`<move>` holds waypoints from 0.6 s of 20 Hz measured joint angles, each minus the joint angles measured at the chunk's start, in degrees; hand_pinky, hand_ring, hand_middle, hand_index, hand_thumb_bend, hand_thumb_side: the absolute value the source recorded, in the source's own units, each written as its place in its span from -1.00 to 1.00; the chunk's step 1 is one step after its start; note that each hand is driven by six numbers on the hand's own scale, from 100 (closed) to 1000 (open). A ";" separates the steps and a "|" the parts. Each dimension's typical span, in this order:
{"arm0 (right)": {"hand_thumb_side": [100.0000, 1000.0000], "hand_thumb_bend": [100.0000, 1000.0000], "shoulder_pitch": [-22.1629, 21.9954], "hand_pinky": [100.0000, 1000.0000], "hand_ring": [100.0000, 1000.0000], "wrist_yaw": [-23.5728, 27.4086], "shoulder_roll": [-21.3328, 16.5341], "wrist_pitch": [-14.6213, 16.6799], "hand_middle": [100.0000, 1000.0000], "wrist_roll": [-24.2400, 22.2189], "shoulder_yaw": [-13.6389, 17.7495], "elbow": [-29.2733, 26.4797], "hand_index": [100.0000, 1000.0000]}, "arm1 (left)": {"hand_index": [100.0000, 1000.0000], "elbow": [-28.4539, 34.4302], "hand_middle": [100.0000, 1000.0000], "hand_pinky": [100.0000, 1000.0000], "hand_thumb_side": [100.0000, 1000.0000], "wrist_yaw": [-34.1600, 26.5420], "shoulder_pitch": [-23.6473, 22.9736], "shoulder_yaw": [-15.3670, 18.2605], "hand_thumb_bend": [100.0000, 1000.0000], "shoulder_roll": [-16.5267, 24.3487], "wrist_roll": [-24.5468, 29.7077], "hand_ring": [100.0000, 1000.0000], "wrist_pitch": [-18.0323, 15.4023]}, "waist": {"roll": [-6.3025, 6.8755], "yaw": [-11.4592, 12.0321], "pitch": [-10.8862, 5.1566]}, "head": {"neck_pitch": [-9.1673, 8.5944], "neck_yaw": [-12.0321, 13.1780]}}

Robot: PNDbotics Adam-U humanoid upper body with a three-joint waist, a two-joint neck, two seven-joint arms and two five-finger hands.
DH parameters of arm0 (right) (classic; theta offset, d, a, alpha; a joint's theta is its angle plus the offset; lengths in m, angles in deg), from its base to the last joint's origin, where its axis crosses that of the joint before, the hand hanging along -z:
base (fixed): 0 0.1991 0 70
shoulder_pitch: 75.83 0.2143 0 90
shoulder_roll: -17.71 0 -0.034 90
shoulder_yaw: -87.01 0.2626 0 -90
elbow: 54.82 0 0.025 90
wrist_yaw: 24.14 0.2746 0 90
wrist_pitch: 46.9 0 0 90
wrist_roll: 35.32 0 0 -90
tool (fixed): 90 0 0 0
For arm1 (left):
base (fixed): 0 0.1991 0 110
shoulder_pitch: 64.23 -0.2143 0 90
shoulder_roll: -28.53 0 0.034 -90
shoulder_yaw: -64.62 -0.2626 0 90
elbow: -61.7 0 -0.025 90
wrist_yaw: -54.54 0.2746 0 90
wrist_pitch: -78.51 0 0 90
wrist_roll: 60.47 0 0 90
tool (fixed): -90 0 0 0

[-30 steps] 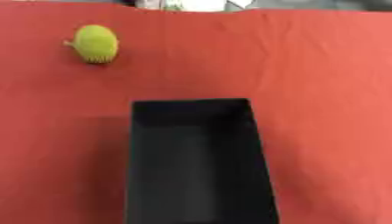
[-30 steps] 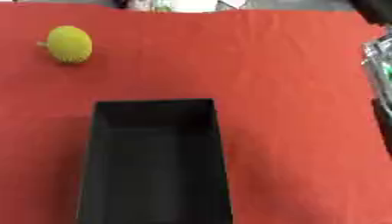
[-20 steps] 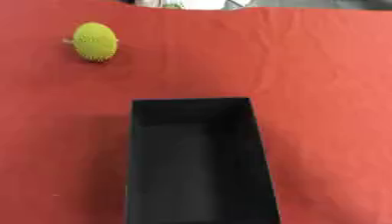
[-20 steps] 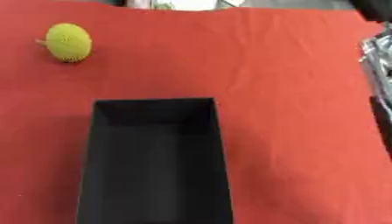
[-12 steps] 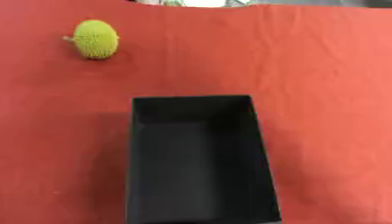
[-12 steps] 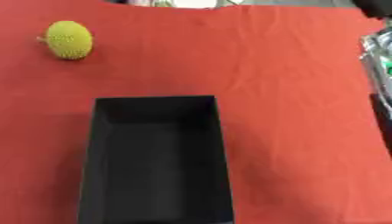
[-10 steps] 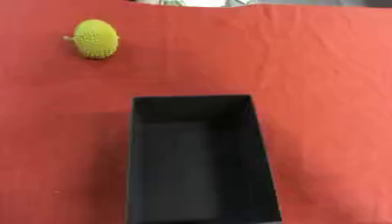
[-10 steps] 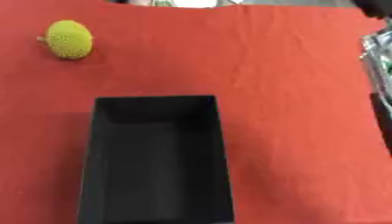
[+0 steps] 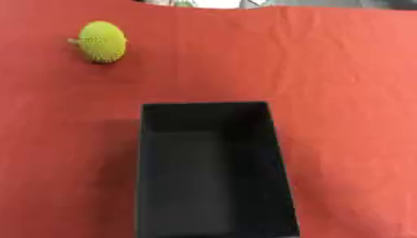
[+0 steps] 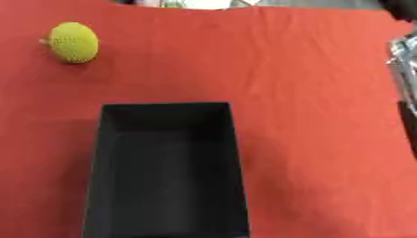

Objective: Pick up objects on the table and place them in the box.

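Note:
A yellow-green bumpy ball-shaped object (image 9: 104,41) with a small stub on its left side lies on the red tablecloth (image 9: 326,93) at the far left. An open black box (image 9: 211,172) stands at the near middle, and nothing shows inside it. The object lies well beyond the box's far left corner, apart from it. Only part of my right hand appears, in the right eye view.
At the right edge of the right eye view part of my silver and black right hand sticks in over the cloth's edge. The cloth's far edge (image 10: 204,9) runs along the top, with pale clutter behind it.
The whole picture has drifted slightly, so the camera moved. The object and the box keep their places on the cloth.

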 measured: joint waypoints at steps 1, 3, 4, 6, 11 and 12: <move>-0.40 -1.00 0.01 0.40 0.62 0.07 0.01 -0.03 0.18 0.01 -0.02 0.00 0.48 | 0.62 -0.23 0.66 1.00 -1.00 1.97 0.43 0.20 -0.26 -0.81 0.49 0.72 0.44 | 0.00 -0.07 0.11 | -0.03 0.15; -0.40 -1.00 0.17 0.39 0.62 0.17 0.03 -0.08 0.18 0.03 -0.20 0.00 0.48 | 0.64 -0.41 0.67 1.00 -1.00 4.94 1.13 0.68 -0.18 -2.09 1.82 0.74 1.08 | -0.04 -0.24 0.28 | -0.08 0.43; -0.40 -1.00 0.33 0.39 0.62 0.22 0.04 -0.11 0.18 0.03 -0.29 0.00 0.48 | 0.64 -0.44 0.67 1.00 -1.00 5.90 1.43 0.93 -0.16 -2.74 2.68 0.74 1.31 | -0.08 -0.29 0.35 | -0.19 0.50; -0.40 -1.00 0.54 0.39 0.61 0.35 0.08 -0.18 0.18 -0.04 -0.32 0.00 0.48 | 0.63 -0.56 0.67 1.00 -1.00 7.45 1.88 1.39 -0.14 -3.94 4.67 0.74 1.85 | -0.12 -0.34 0.41 | -0.51 0.76; -0.38 -1.00 0.98 0.39 0.61 0.45 0.49 -0.35 0.17 -0.20 -0.42 0.00 0.48 | 0.65 -0.79 0.70 1.00 -1.00 7.74 2.89 1.91 -0.13 -6.55 9.24 0.78 4.66 | -0.16 -0.73 0.65 | -0.82 1.27; -0.38 -1.00 0.99 0.39 0.61 0.47 0.49 -0.36 0.17 -0.21 -0.53 0.00 0.48 | 0.66 -0.96 0.71 1.00 -1.00 7.15 3.05 1.91 -0.15 -6.91 10.18 0.78 5.60 | -0.16 -0.80 0.65 | -0.95 1.39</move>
